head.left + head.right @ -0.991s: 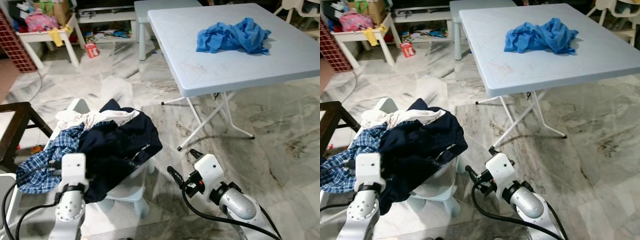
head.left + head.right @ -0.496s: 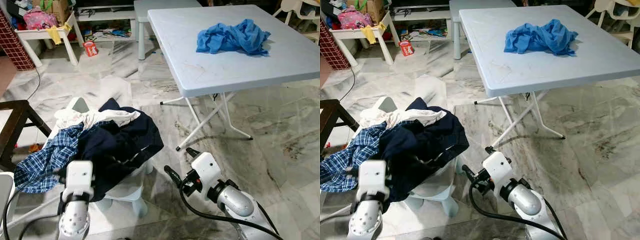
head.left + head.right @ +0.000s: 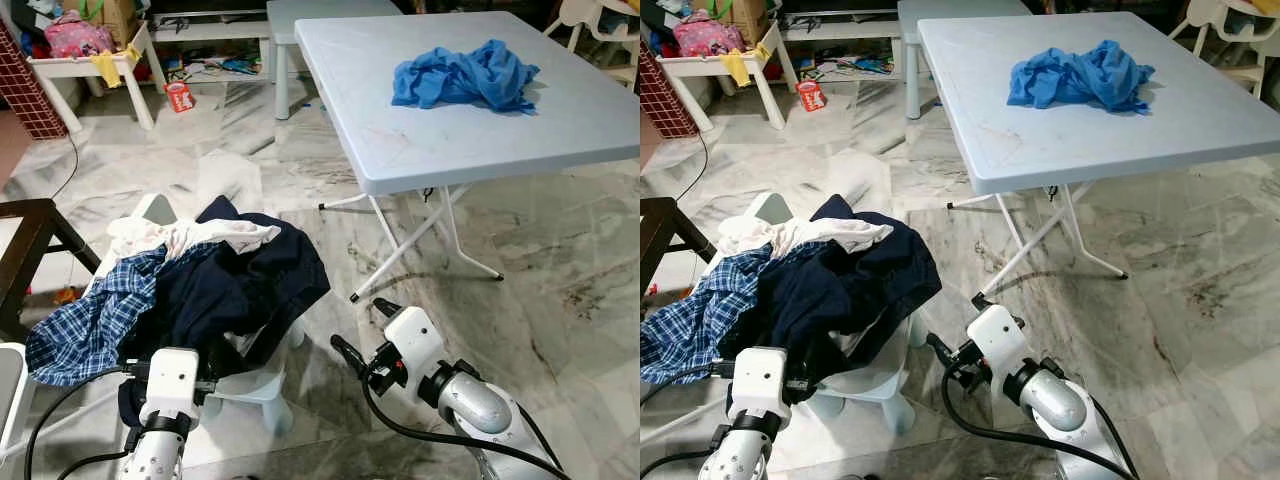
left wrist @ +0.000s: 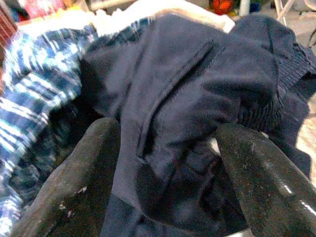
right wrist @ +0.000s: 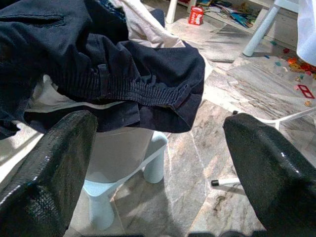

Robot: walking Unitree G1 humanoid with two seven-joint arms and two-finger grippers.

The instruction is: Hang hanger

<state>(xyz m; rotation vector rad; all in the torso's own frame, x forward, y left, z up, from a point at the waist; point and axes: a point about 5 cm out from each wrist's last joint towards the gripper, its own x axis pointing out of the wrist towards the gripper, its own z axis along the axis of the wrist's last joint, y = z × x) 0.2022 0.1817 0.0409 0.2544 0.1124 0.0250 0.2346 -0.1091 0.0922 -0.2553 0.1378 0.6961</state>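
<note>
While the left gripper (image 4: 168, 163), fingers spread wide, noses into the dark navy garment (image 3: 235, 285) lower left, the right gripper (image 3: 358, 335) gapes empty over bare marble floor (image 3: 560, 290).

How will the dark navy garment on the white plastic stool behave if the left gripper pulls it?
The dark navy garment looks floppy: it hangs off the white plastic stool. It overlaps the blue plaid shirt, so that may drag along. The open left gripper faces bunched folds; a pinch probably lifts one layer.
</note>
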